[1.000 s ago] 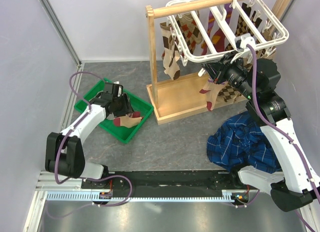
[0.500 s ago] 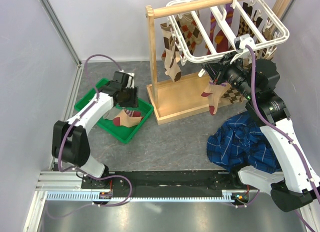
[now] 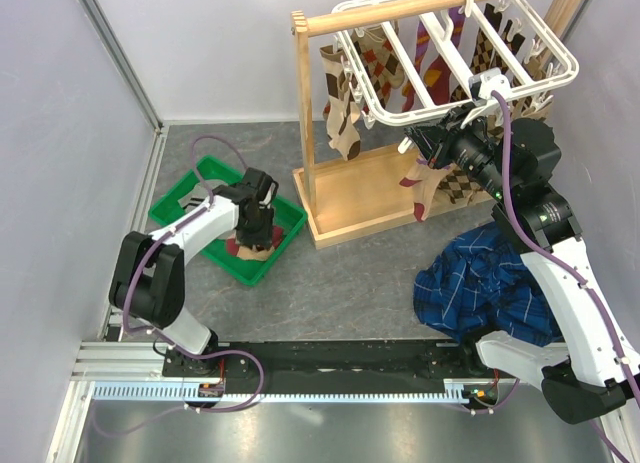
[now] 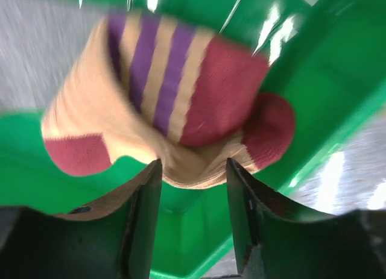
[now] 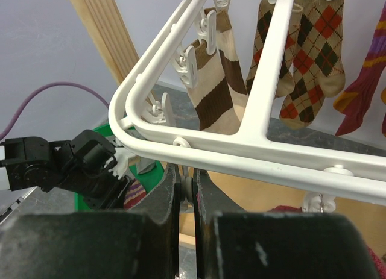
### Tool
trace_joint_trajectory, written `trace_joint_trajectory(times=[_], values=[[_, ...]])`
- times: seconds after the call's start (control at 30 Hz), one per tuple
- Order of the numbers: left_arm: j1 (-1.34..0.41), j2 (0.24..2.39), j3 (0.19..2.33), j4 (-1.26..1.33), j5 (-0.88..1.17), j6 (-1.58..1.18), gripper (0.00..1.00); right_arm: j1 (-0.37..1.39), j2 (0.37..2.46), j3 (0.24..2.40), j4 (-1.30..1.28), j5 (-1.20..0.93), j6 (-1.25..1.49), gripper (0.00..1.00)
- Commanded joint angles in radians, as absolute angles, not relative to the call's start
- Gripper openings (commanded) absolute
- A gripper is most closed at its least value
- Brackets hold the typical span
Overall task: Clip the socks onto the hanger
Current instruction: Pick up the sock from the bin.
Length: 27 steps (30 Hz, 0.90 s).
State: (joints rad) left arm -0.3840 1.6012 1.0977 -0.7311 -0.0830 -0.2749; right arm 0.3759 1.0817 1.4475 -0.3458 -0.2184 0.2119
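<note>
The white hanger (image 3: 452, 58) hangs from the wooden rail with several socks clipped under it. My right gripper (image 3: 436, 143) (image 5: 188, 191) is shut on a small white clip (image 5: 194, 194) beneath the hanger's front bar (image 5: 253, 149). A tan sock with a maroon toe (image 3: 421, 188) dangles just below that gripper. My left gripper (image 3: 256, 223) (image 4: 192, 167) is open, pointing down over a tan sock with purple stripes and maroon toe and cuff (image 4: 181, 80) (image 3: 252, 245). That sock lies crumpled in the green tray (image 3: 190, 195) (image 4: 193, 231), just beyond the fingertips.
The wooden rail stand (image 3: 302, 103) with its flat base (image 3: 370, 198) stands right of the tray. A blue plaid cloth (image 3: 490, 283) is heaped by the right arm. Brown argyle socks (image 5: 313, 44) hang at the far side of the hanger. A wall runs along the left.
My left arm moved a little toward the tray's near side and came down over the sock. The right gripper held still; the dangling sock swayed a little.
</note>
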Motion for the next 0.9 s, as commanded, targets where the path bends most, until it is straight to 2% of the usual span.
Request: trace_joint_trajectory(times=[0.0,0.23,0.43,0.87], values=[[-0.387,1.529,1.013,-0.762,-0.13,-0.38,0.51,0.387,1.071,1.437,-0.387,-0.229,0.201,0.1],[-0.379,1.465,0.974,-0.773,-0.196,-0.408,0.49,0.387,1.068,1.439,-0.388,-0.226,0.196,0.1],[-0.4,1.482,1.083,-0.77,-0.167,-0.235,0.5,0.387,1.066,1.437,-0.388,-0.227,0.195,0.1],[-0.417,1.735,1.27,-0.787,-0.103,-0.046,0.48,0.385,1.065,1.442,-0.39,-0.224,0.187,0.1]])
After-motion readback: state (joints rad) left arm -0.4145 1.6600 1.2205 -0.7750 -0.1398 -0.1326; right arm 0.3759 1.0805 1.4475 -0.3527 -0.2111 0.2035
